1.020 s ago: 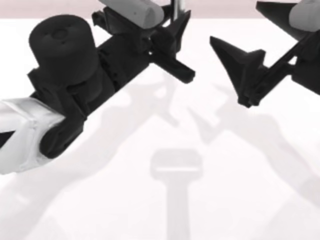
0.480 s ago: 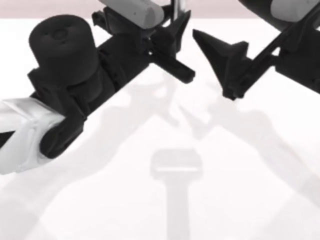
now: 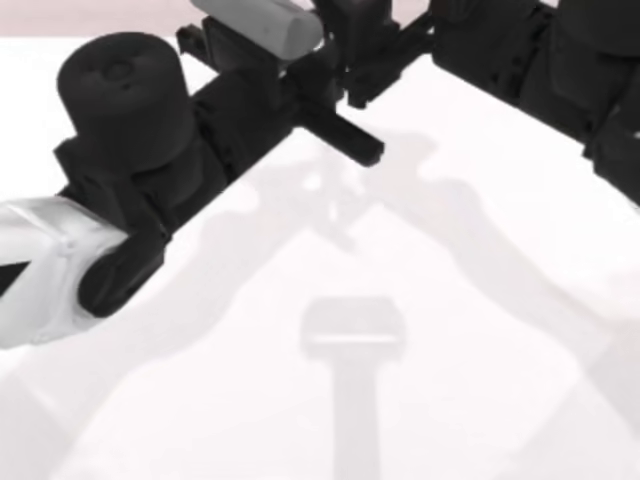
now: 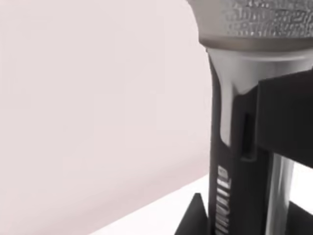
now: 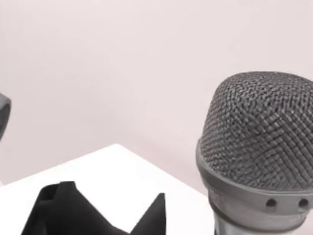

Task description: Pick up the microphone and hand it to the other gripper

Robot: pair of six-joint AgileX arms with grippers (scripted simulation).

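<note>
The mic stands upright in the left gripper, fingers pinching its black handle, grey mesh head above them. The right gripper sits just beside it at the table's far edge; whether its fingers are spread, I cannot tell. Bare tabletop lies nearer the camera.

Far edge, centre: crowded. Left gripper and right gripper meet there, only the left around the microphone; nothing could pass between them. Left arm slants from the near left up to that spot, blocking the left half of the far side. Right arm fills the far right corner. Table beneath: bare across the centre, near edge and near right, only shadows on it. Wide room there for a gripper from the near side.
</note>
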